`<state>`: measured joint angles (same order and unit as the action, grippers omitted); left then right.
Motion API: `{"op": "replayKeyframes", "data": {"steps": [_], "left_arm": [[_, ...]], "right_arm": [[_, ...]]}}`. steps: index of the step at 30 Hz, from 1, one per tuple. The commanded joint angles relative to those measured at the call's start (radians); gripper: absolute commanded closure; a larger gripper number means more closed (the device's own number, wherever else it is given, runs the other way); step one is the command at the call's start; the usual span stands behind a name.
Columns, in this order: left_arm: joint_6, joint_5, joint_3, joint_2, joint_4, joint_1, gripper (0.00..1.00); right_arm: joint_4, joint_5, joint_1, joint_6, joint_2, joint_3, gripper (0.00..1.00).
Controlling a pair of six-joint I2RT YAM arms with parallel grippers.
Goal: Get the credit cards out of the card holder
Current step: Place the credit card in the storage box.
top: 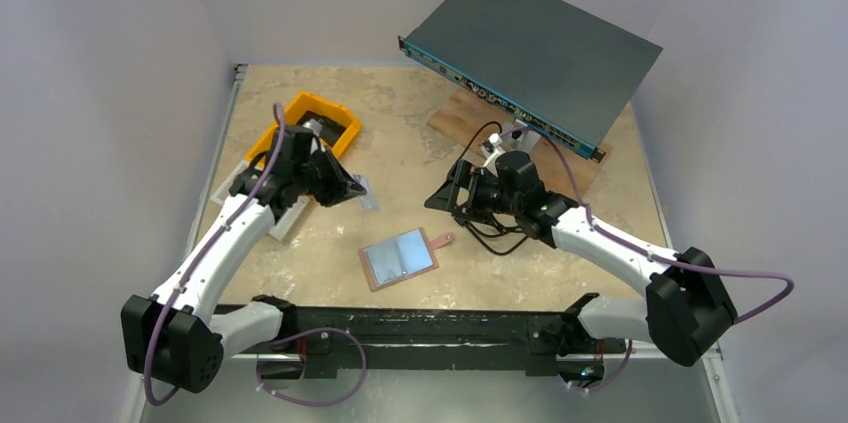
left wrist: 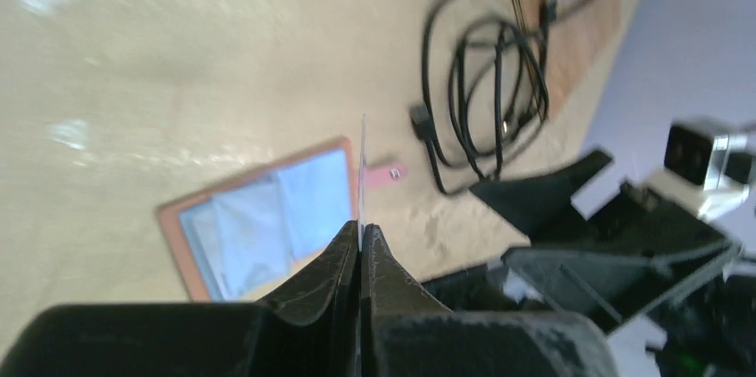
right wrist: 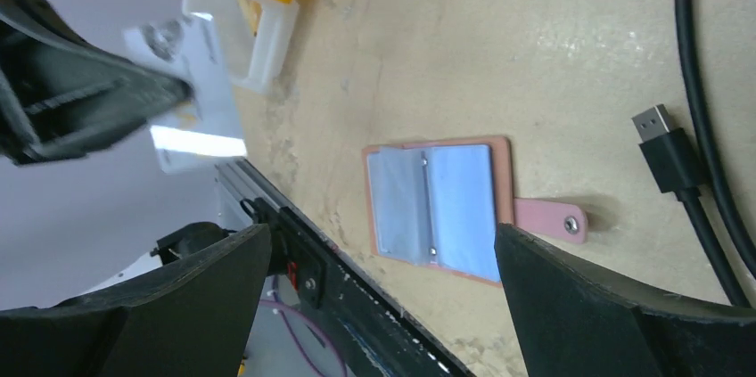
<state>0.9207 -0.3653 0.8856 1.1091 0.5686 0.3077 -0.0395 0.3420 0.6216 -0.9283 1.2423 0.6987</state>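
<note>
The card holder (top: pixel 400 258) lies open and flat near the table's front middle, its pale blue inside facing up and its snap strap (top: pixel 441 240) pointing right. My left gripper (top: pixel 352 189) hovers up and to the left of it, shut on one pale credit card (top: pixel 370 199). In the left wrist view that card (left wrist: pixel 362 168) shows edge-on between the closed fingers (left wrist: pixel 339 261), above the holder (left wrist: pixel 267 217). My right gripper (top: pixel 441 198) stands wide open with nothing in it, up and right of the holder (right wrist: pixel 441 208). The right wrist view shows the held card (right wrist: pixel 192 101).
A yellow bin (top: pixel 312 121) beside a white tray (top: pixel 285 218) sits at the left behind the left arm. A dark flat rack unit (top: pixel 535 48) rests tilted on a wooden board (top: pixel 462 118) at the back right. Black cable (top: pixel 495 235) with a USB plug (right wrist: pixel 667 159) lies right of the holder.
</note>
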Motion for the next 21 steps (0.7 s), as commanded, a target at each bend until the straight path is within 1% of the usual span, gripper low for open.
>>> {"op": "replayKeyframes", "data": {"steps": [1, 2, 3, 9, 13, 18, 21], "left_arm": [[-0.051, 0.343, 0.199, 0.066, 0.24, -0.061, 1.0], [-0.054, 0.423, 0.234, 0.096, 0.267, -0.071, 1.0], [-0.058, 0.45, 0.267, 0.129, 0.277, -0.086, 1.0], [-0.097, 0.513, 0.423, 0.32, 0.279, -0.211, 1.0], [-0.111, 0.472, 0.488, 0.43, 0.251, -0.285, 1.0], [-0.137, 0.455, 0.541, 0.548, 0.219, -0.337, 1.0], [-0.142, 0.428, 0.547, 0.596, 0.198, -0.367, 1.0]], "right_arm": [[0.092, -0.089, -0.002, 0.119, -0.021, 0.082, 0.01], [0.099, -0.09, -0.001, 0.126, -0.02, 0.086, 0.01], [0.103, -0.087, -0.001, 0.134, -0.02, 0.087, 0.01], [0.131, -0.071, -0.001, 0.165, -0.041, 0.081, 0.01], [0.136, -0.074, -0.001, 0.166, -0.068, 0.063, 0.01], [0.133, -0.07, -0.002, 0.171, -0.072, 0.058, 0.01], [0.134, -0.077, 0.0, 0.173, -0.068, 0.062, 0.01]]}}
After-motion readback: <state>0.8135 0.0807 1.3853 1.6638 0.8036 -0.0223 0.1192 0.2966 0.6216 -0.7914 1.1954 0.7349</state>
